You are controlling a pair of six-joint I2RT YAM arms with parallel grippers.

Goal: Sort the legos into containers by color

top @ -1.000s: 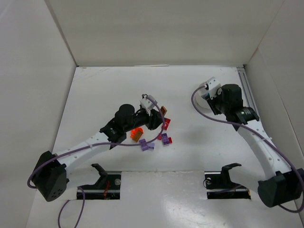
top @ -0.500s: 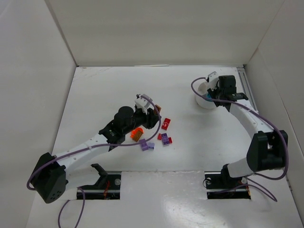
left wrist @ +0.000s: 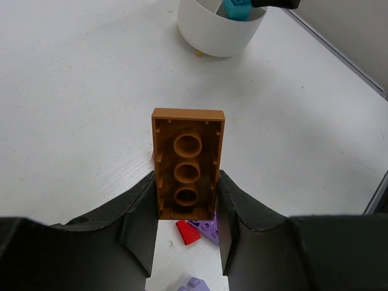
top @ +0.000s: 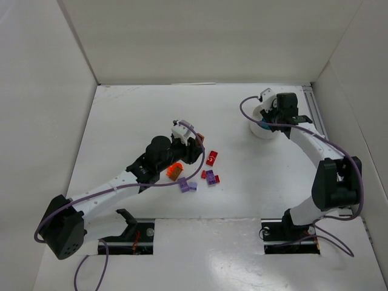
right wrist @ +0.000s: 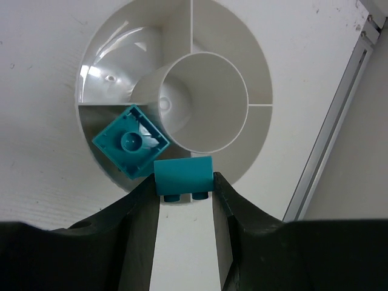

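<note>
My left gripper (top: 197,147) is shut on an orange-brown brick (left wrist: 188,162), held underside-up above the table. Below it lie loose legos: an orange one (top: 175,171), some red ones (top: 211,158), and three purple ones (top: 211,177) (top: 188,186). The round white dish (top: 260,129) stands at the back right. My right gripper (right wrist: 185,185) is shut on a teal brick (right wrist: 183,176) over the dish's near rim (right wrist: 224,24). Another teal brick (right wrist: 130,148) lies in one wedge compartment. The other compartments show empty.
A metal rail (top: 315,112) runs along the table's right edge, close to the dish. White walls enclose the table on the left, back and right. The dish also shows far ahead in the left wrist view (left wrist: 212,30).
My right arm has swung toward the back and now hangs over the dish with the teal brick. My left gripper has shifted a little left with the orange-brown brick.
</note>
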